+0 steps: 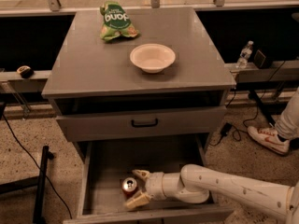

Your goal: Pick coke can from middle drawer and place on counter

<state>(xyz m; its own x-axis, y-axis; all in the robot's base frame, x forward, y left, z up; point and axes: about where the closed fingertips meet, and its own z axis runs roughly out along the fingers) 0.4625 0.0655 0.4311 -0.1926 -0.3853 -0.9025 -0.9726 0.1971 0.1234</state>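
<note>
Camera view shows the small red coke can with a silver lid (129, 186) standing upright near the front of the wide grey middle drawer (105, 169), left of the drawer's centre. The white end effector (132, 189) comes in from the drawer's right side, its two tan fingers spread open on either side of the can. Above the drawer, the flat grey table (84, 64) carries a white bowl (152, 57) and a green chip bag (117, 21).

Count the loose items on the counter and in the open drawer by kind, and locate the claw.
Chip bag: 1, counter
Bowl: 1, counter
Coke can: 1, middle drawer
Total: 3
Claw: open, straddling the can.
</note>
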